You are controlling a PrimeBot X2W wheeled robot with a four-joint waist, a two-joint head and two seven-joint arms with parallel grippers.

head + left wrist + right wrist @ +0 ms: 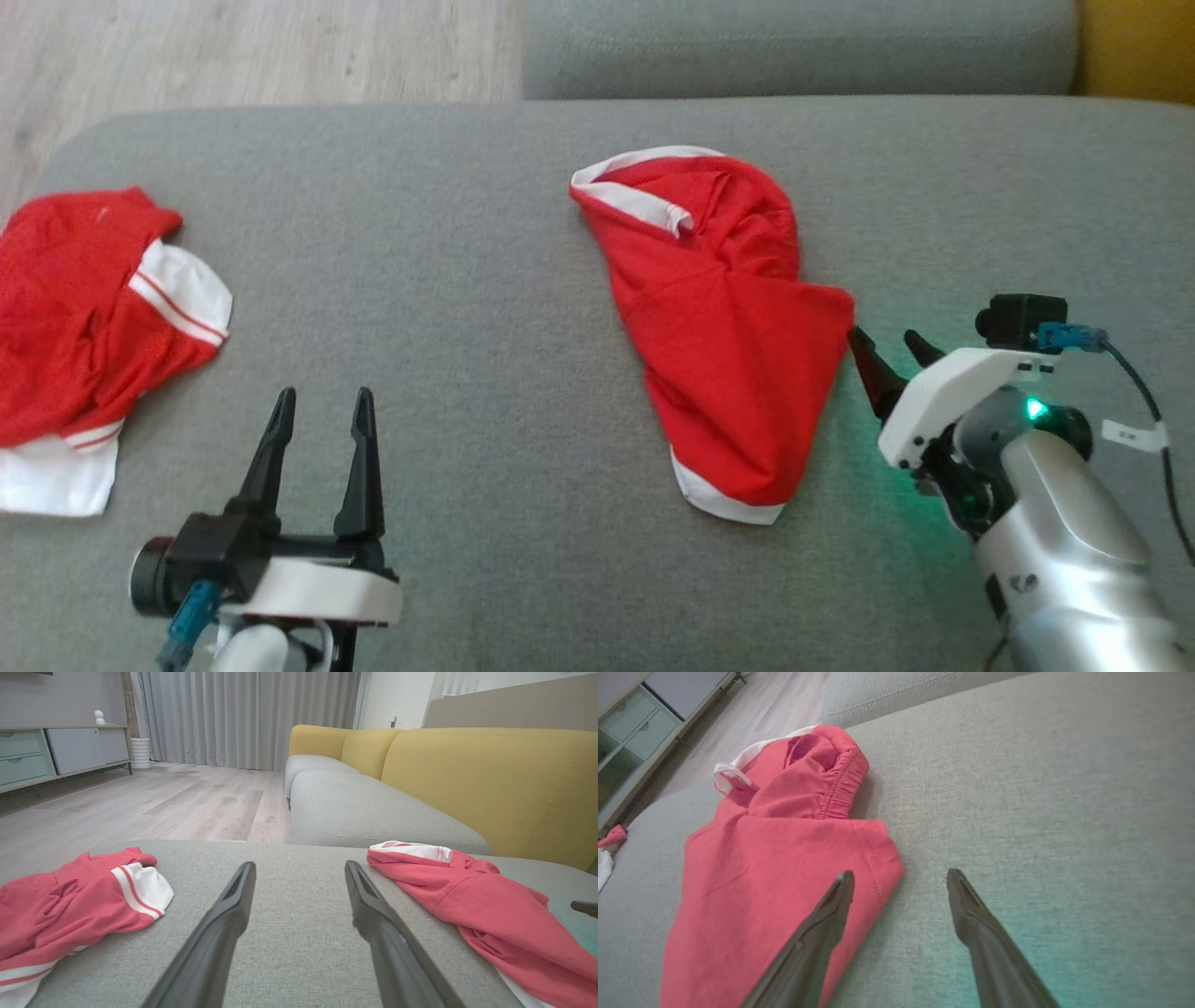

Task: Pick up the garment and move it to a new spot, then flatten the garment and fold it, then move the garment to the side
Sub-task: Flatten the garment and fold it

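Jaws spread wide on both, nothing held. The red garment point(728, 355) has its corner right at the left finger of the right gripper point(883, 347), well right of the left gripper point(324, 403). Risk: pinching one layer only (it lies crumpled), so it bunches rather than flattens.

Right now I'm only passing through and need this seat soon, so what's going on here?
A two-armed robot is working on a red garment that lies crumpled in the middle of the cushion. Its right tool is open at the garment's right corner, gripping nothing. Its left tool is open too, over bare cushion between that garment and a second garment at the left. Nothing is flattened or folded yet.
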